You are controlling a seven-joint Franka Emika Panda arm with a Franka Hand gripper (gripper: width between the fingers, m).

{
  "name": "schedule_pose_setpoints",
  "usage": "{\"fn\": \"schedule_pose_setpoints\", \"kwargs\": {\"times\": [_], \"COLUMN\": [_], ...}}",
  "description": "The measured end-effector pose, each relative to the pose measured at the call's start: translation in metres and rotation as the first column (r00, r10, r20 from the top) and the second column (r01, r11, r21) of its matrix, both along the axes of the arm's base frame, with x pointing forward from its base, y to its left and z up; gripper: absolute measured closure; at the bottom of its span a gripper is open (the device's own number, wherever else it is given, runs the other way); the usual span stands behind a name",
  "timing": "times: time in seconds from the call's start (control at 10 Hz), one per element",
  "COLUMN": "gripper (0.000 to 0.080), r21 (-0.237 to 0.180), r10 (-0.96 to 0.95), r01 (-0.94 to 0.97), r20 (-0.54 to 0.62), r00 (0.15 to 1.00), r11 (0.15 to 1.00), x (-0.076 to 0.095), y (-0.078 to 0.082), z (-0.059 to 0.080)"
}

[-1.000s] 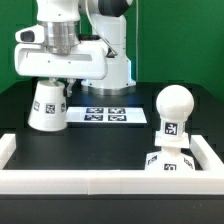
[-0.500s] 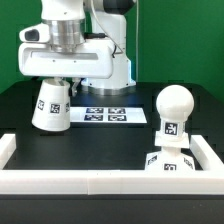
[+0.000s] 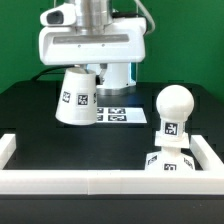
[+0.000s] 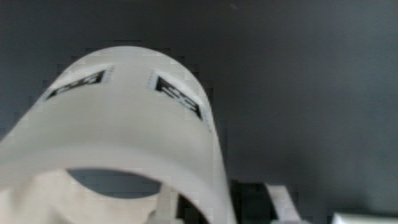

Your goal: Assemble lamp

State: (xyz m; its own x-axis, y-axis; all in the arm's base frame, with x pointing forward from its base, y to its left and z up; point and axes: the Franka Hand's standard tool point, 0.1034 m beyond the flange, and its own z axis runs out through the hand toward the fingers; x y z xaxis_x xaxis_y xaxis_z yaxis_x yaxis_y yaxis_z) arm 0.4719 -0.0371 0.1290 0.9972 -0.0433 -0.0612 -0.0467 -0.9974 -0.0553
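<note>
Glossy white arm [image 3: 118, 55] w/ grey wrist section, boxy white claw [image 3: 78, 68] housing.

Even bright overhead light outside; soft, blurred wrist view of shade [image 4: 134, 130].

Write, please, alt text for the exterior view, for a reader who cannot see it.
The robot arm carries the white tapered lamp shade, tilted, above the black table. At the exterior view's right the ball-shaped bulb stands on the square base, beside a white rail. Behind lies the marker board.
</note>
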Motion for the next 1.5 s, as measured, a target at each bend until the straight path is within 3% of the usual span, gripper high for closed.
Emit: {"fn": "schedule_pose_setpoints", "kwargs": {"times": [0.1, 0.6, 1.3, 1.5], "gripper": [0.0755, 0.0755, 0.0755, 0.0755], "r21": [0.004, 0.005, 0.065, 0.068], "r10": [0.001, 0.003, -0.021, -0.055], "r01": [-0.001, -0.003, 0.021, 0.055], "r20": [0.014, 0.001, 0.007, -0.008], "r00": [1.000, 1.000, 1.000, 0.998], "r11": [1.000, 1.000, 0.998, 0.996], "x": [0.008, 0.005, 0.078, 0.091], "y": [0.002, 0.003, 0.073, 0.093], "z": [0.005, 0.002, 0.081, 0.094]}}
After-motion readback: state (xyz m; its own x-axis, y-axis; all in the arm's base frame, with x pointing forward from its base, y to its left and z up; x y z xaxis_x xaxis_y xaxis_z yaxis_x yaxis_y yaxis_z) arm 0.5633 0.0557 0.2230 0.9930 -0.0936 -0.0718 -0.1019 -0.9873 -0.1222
